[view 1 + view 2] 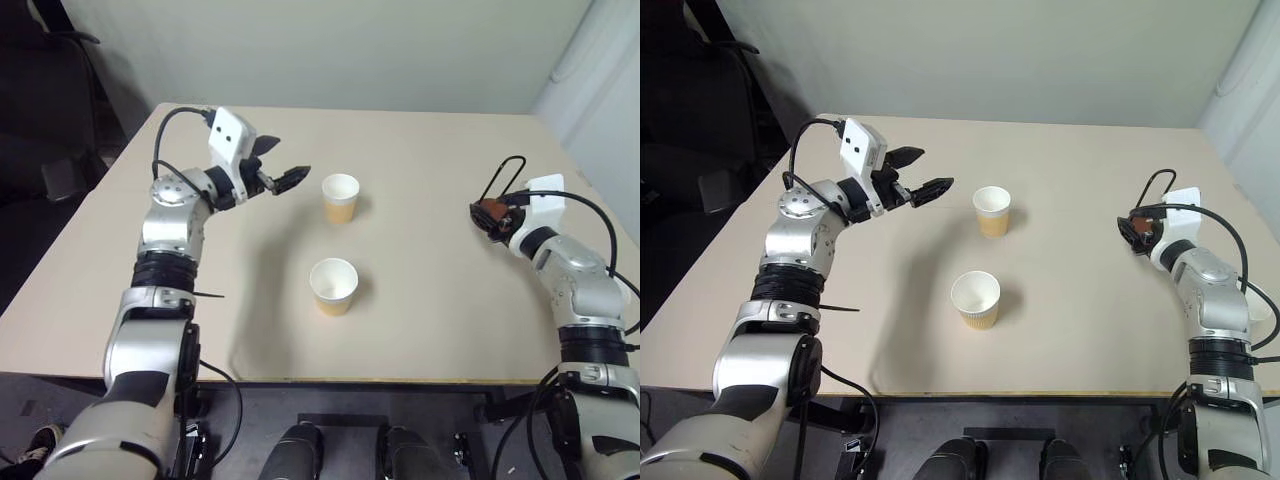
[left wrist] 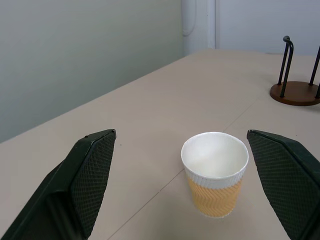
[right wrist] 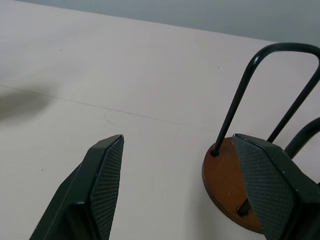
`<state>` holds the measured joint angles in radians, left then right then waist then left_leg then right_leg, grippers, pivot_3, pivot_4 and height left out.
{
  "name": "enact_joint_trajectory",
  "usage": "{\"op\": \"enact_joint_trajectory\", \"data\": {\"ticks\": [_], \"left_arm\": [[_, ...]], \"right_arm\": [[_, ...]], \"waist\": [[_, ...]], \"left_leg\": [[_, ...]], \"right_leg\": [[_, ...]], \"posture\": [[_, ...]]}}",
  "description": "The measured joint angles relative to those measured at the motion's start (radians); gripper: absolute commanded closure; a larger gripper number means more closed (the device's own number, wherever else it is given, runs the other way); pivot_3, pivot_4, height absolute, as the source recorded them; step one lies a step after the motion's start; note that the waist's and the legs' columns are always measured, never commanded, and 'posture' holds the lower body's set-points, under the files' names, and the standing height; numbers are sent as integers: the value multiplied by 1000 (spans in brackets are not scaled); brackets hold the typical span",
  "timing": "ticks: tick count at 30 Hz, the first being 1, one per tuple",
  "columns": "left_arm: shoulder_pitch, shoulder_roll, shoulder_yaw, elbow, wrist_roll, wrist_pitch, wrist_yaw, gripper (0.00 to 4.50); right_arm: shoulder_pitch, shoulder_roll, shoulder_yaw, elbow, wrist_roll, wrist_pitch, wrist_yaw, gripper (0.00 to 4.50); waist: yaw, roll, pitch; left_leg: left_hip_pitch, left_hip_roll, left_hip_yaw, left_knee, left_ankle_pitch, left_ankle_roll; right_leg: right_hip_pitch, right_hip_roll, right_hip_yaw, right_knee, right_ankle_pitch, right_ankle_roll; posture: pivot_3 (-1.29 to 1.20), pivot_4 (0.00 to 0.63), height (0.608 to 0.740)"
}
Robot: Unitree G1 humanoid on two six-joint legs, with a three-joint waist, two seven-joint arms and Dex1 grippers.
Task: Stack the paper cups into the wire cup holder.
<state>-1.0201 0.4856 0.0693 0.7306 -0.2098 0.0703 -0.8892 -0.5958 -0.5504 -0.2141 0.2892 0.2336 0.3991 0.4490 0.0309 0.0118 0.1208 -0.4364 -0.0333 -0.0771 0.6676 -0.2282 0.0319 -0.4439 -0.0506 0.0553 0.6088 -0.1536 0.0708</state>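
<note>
Two tan paper cups with white insides stand upright on the beige table [image 1: 420,330]. The farther cup [image 1: 340,198] is just ahead of my left gripper [image 1: 284,162], which hangs above the table, open and empty. In the left wrist view this cup [image 2: 215,172] stands ahead of the spread fingers [image 2: 92,170]. The nearer cup [image 1: 333,286] stands alone toward the front edge. The wire cup holder [image 3: 227,182], a reddish-brown disc with black wire loops, sits at the right. My right gripper [image 1: 490,215] is open right at it, one finger [image 3: 270,190] in front of the base.
A dark chair [image 1: 45,110] stands off the table's left side. A pale wall [image 1: 1020,50] runs behind the far edge. Bare tabletop lies between the cups and the holder.
</note>
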Motion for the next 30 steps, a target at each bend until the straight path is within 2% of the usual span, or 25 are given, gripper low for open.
{"op": "enact_joint_trajectory", "data": {"ticks": [9, 14, 17, 21, 30], "left_arm": [[-26, -18, -1, 43, 2, -27, -8, 15], [-33, -21, -5, 56, 2, -28, -51, 15], [-67, -40, -7, 95, 2, -35, -74, 15], [-126, -67, -9, 143, 10, -72, -90, 15], [-148, -109, -23, 193, 22, -96, -119, 15]], "right_arm": [[38, -8, -4, -39, 2, 8, 0, 988], [124, -59, -20, -145, 54, 93, 55, 988], [168, -64, -37, -184, 64, 122, 56, 988], [158, -62, -50, -179, 39, 113, -15, 988], [79, -58, -55, -60, -10, 45, -99, 988]], "waist": [[-1, 0, 0], [1, 0, 0], [1, 0, 0], [-1, 0, 1], [-2, 1, 1]], "left_leg": [[0, 0, 0, 0, 0, -1], [-1, 0, 0, 0, 1, -2], [-2, 0, 0, 0, 5, -9], [-1, -1, 0, 0, 0, 0], [0, 0, 0, 0, 1, 1]], "right_leg": [[0, 0, 0, 0, 0, 0], [0, 0, 0, 0, 0, 0], [0, 0, 0, -1, 0, 1], [0, 0, 1, 0, 1, 2], [-1, 0, 1, 0, 2, 3]], "posture": [[0, 150, 740], [0, 150, 740], [0, 150, 740], [0, 150, 740], [0, 150, 740]]}}
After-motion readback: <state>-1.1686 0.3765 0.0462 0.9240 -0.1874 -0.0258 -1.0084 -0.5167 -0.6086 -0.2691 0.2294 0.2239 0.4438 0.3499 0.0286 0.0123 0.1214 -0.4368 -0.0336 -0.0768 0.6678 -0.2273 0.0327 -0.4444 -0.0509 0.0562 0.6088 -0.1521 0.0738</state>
